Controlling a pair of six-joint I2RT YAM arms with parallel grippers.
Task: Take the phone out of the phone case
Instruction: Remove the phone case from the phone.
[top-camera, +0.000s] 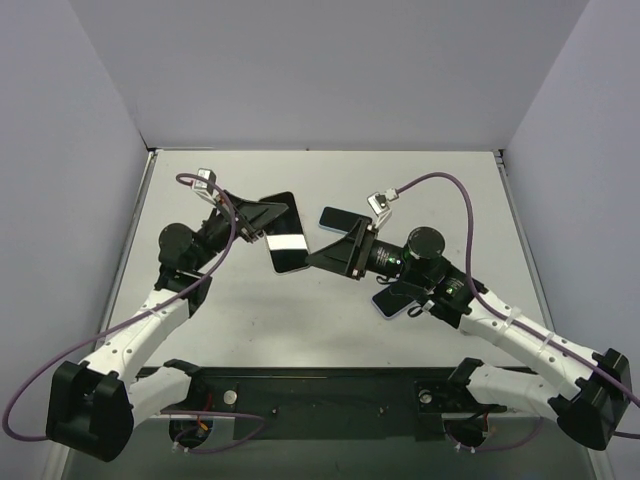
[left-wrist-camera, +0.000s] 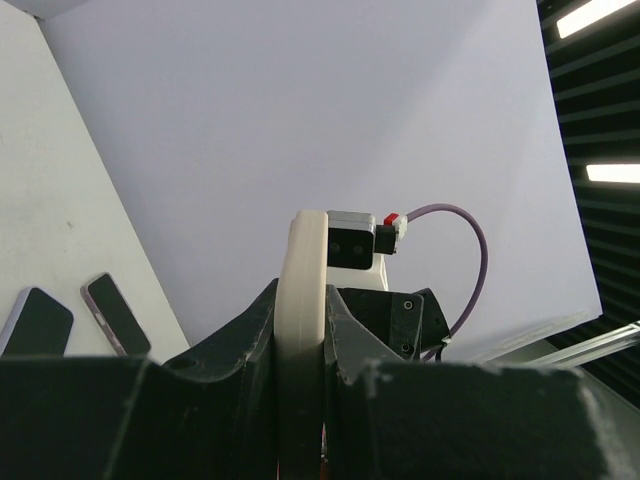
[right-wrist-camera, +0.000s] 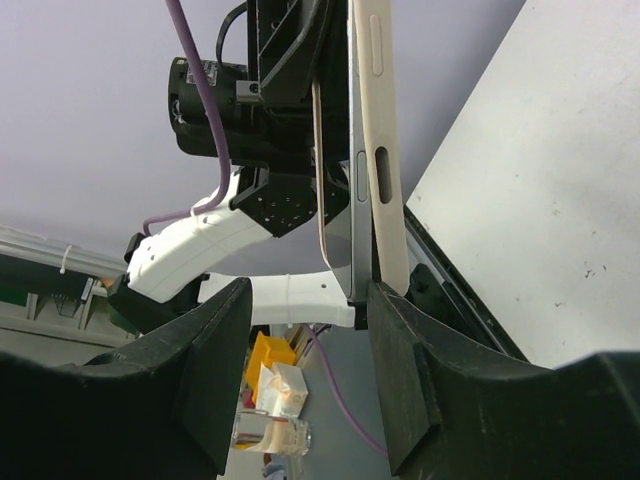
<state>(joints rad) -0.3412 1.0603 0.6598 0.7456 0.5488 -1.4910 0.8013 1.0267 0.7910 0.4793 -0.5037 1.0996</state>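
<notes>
Dark fingers (left-wrist-camera: 250, 340) of the left gripper (left-wrist-camera: 302, 296) fill the bottom of the left wrist view, closed on the cream case (left-wrist-camera: 304, 250). It is seen edge-on there, rising as a narrow band out of the jaws. That view also shows two other phones (left-wrist-camera: 116, 315) lying flat on the counter (left-wrist-camera: 60, 200) to the left.

From the top camera the case (top-camera: 285, 238) shows its broad dark face with a white band across it. It is held above the counter (top-camera: 430, 200) between the two arms. Its long axis runs from the far side towards the near side, with the near end leaning slightly right. The left gripper (top-camera: 262, 222) clamps it from the left, along its long side. The right gripper (top-camera: 322, 256) sits just beside its near right corner.

Only the right wrist view shows the layers. The cream case (right-wrist-camera: 383, 150), with its button cut-outs, stands nearly upright. The phone (right-wrist-camera: 340, 200), a greyer slab with a gold rim, lies against the case's left side. The two seem to part a little towards the bottom. The right gripper (right-wrist-camera: 308, 290) has its jaws part open. The lower end of case and phone reaches down between them, close to the right finger (right-wrist-camera: 410, 380). Whether it touches that finger cannot be told.
</notes>
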